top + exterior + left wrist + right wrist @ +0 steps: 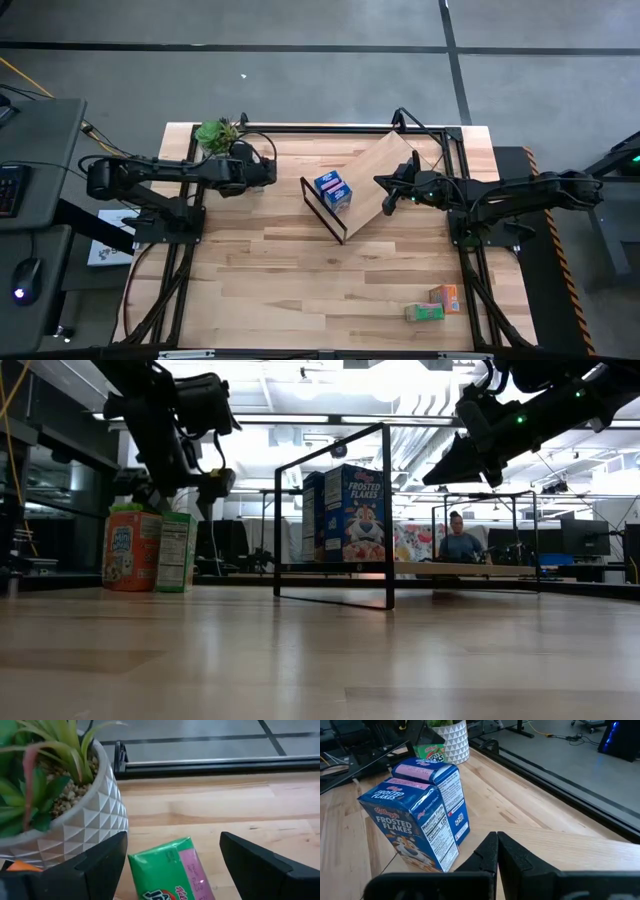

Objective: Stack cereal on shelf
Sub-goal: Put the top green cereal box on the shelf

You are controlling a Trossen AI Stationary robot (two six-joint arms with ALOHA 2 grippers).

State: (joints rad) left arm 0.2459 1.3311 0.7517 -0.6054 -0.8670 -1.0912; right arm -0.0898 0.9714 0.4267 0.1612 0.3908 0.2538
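Observation:
My left gripper is open at the table's far left, beside the potted plant. A green cereal box sits between its spread fingers; I cannot tell whether they touch it. Two blue cereal boxes stand side by side on the shelf, inside its black frame. My right gripper is shut and hangs in the air over the shelf's wood panel, right of the blue boxes. A green box and an orange box stand at the near right.
The plant's white faceted pot stands right against my left gripper. The shelf sits at an angle in the middle of the table. Black frame rails run along the table's edges. A person sits in the room beyond the table.

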